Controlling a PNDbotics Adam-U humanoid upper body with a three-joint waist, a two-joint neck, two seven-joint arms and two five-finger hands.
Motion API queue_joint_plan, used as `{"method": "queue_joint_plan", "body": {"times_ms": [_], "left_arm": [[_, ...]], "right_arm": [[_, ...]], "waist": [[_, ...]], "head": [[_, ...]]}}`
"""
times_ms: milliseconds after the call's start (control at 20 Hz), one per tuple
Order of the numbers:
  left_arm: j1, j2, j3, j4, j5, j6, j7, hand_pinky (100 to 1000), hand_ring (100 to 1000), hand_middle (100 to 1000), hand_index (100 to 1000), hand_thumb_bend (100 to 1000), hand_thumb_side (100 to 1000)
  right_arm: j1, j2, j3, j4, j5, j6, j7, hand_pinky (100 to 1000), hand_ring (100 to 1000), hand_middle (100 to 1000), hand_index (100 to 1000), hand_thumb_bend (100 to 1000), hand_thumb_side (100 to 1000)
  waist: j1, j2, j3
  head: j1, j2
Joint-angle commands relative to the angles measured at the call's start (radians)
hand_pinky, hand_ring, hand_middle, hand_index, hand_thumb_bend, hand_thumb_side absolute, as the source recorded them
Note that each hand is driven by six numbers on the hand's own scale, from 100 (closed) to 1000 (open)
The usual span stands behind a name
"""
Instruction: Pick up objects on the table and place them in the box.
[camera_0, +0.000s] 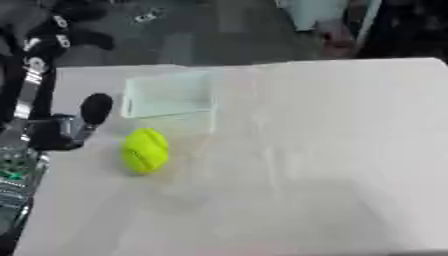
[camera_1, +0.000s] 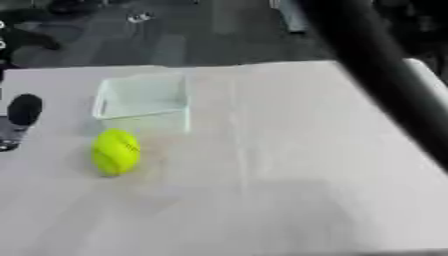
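Reaching is the step I judge myself to be in: nothing is held, and the yellow-green ball (camera_0: 145, 151) sits on the white table (camera_0: 332, 150), just in front of the clear box (camera_0: 168, 95) and a little toward its left corner, close to it but outside it. The box looks empty as far as I can tell through its pale walls.

My left hand (camera_0: 87, 114) comes in from the left edge of the table, beside the ball and apart from it, with a gap of bare table between them. I see one rounded black fingertip pointing up and a dark, bulky part below it; whether my fingers are spread or curled I cannot tell from here.

My right hand does not show. Only a dark arm (camera_1: 385, 80) crosses the upper right of the right eye view, blurred and well away from the ball.

As I read it, the next move calls for bringing my left hand sideways to the ball and closing around it from the side or above. A round ball may roll away if nudged first. After that comes a short lift over the near wall of the box.
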Motion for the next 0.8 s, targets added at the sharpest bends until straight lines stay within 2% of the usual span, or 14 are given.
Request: {"method": "queue_joint_plan", "body": {"times_ms": [50,450,650,800], "left_arm": [[-0.010,0.031,0.011,-0.013,0.007,-0.002,-0.004,700,642,799,736,380,865],[-0.008,0.032,0.011,-0.013,0.006,-0.001,-0.009,702,644,801,737,382,863],[-0.016,0.036,0.021,-0.012,0.009,0.027,-0.042,741,692,837,777,410,877],[-0.046,0.101,0.033,0.014,0.014,0.047,-0.094,787,732,857,819,439,885]], "right_arm": [[-0.002,-0.017,-0.004,-0.013,0.003,-0.001,-0.003,110,469,557,854,100,1000],[-0.001,-0.017,-0.003,-0.013,0.001,0.000,0.001,109,469,557,854,100,1000],[-0.009,-0.016,-0.012,-0.013,-0.006,0.003,-0.011,113,469,557,855,100,1000],[-0.016,-0.023,-0.019,-0.013,-0.017,0.010,-0.019,115,470,557,854,100,1000]], "waist": [[-0.002,-0.009,0.001],[-0.002,-0.008,0.000],[-0.003,-0.004,-0.004],[0.004,-0.005,-0.010]], "head": [[0.004,-0.013],[0.003,-0.011],[0.014,0.002],[0.027,0.013]]}}
